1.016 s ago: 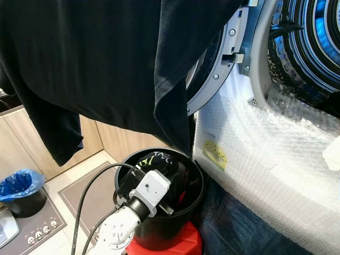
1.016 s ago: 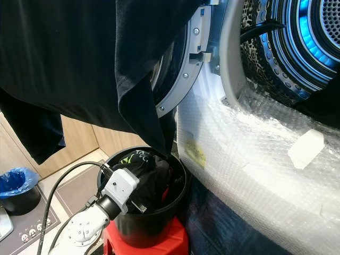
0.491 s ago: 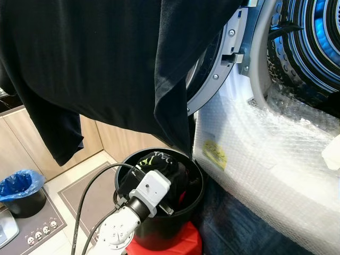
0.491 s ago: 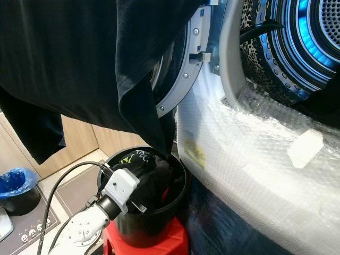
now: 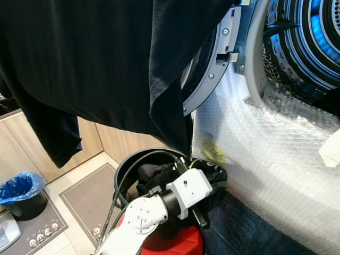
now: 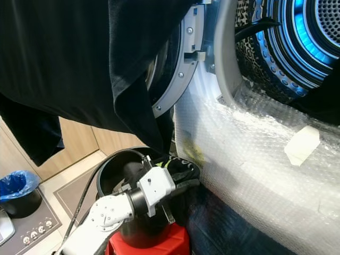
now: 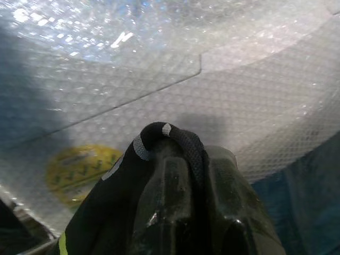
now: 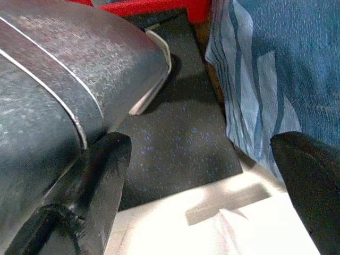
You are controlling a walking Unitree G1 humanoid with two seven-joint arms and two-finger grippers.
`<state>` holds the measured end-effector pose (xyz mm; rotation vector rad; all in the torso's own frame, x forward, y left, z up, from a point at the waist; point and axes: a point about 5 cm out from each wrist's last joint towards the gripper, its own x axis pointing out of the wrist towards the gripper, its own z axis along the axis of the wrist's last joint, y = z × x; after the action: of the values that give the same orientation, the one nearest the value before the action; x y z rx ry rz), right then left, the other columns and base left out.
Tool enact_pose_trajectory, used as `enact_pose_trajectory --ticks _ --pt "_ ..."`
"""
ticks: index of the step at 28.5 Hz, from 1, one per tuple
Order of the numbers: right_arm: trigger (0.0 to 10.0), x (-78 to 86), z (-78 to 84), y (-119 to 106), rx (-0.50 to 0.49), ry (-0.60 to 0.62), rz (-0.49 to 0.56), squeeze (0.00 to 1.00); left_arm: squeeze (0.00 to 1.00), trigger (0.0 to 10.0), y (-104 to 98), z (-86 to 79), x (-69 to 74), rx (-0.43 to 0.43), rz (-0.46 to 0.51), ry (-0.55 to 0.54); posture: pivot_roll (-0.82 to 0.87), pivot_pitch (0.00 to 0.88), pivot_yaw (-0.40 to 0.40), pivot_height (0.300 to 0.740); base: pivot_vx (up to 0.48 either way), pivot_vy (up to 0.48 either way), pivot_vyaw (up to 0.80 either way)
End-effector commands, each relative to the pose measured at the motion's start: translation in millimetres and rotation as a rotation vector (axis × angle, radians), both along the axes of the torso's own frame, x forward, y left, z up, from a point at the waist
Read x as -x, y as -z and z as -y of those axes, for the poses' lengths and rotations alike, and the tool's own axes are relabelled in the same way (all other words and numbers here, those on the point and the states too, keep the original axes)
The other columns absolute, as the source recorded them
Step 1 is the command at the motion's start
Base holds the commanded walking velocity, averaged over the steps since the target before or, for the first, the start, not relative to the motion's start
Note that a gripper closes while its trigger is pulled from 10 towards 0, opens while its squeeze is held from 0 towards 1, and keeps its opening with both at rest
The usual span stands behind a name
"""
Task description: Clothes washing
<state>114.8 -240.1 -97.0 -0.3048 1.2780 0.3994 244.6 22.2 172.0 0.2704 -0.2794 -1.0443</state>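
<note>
My left gripper (image 5: 208,174) is shut on a black garment with green and white print (image 5: 212,169), held just above the right rim of the black bucket (image 5: 123,169). In the left wrist view the garment (image 7: 172,139) drapes over the closed fingers (image 7: 169,180), close to the bubble-wrapped washer front (image 7: 223,95). More dark clothes lie in the bucket (image 5: 154,172). The washer drum (image 5: 313,37) is lit blue and its door (image 5: 212,74) is swung open. My right gripper (image 8: 207,175) hangs open low by the floor.
A large black garment (image 5: 95,58) hangs across the upper left. The bucket stands on a red stool (image 5: 178,244). Bubble wrap (image 5: 265,154) covers the washer front. A bin with a blue bag (image 5: 21,188) sits on the floor at left. Blue striped cloth (image 8: 276,69) lies near the right gripper.
My left gripper has come up out of the bucket and swung right toward the washer front, carrying the printed black garment with it.
</note>
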Motion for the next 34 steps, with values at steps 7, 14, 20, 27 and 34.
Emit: enact_pose_trajectory --ticks 7,14,20,27,34 --pt "10.0 -23.5 -8.7 -14 -0.16 -0.128 0.202 0.0 0.0 10.0 -17 20.2 -6.0 0.018 0.023 0.073 -0.08 0.0 0.003 0.74 0.0 0.0 0.0" --pt "10.0 -31.2 -6.2 -29 -0.329 -0.146 0.293 0.0 0.0 10.0 -23 36.0 -10.1 0.023 0.024 0.116 -0.11 0.0 0.03 0.74 0.0 0.0 0.0" --pt "10.0 -40.7 -15.0 -55 -0.6 -0.113 0.389 0.0 0.0 10.0 -19 47.8 -9.6 0.01 0.007 0.145 -0.13 0.0 0.049 0.74 0.0 0.0 0.0" --pt "10.0 -40.9 -21.5 -90 -0.797 -0.145 0.446 0.0 0.0 10.0 -15 51.0 -7.7 -0.003 -0.006 0.166 -0.14 0.0 0.065 0.74 0.0 0.0 0.0" --pt "10.0 -62.2 -19.4 -129 -0.906 -0.033 0.593 0.0 0.0 10.0 -14 50.9 -7.8 -0.005 -0.01 0.166 -0.15 0.0 0.064 0.74 0.0 0.0 0.0"
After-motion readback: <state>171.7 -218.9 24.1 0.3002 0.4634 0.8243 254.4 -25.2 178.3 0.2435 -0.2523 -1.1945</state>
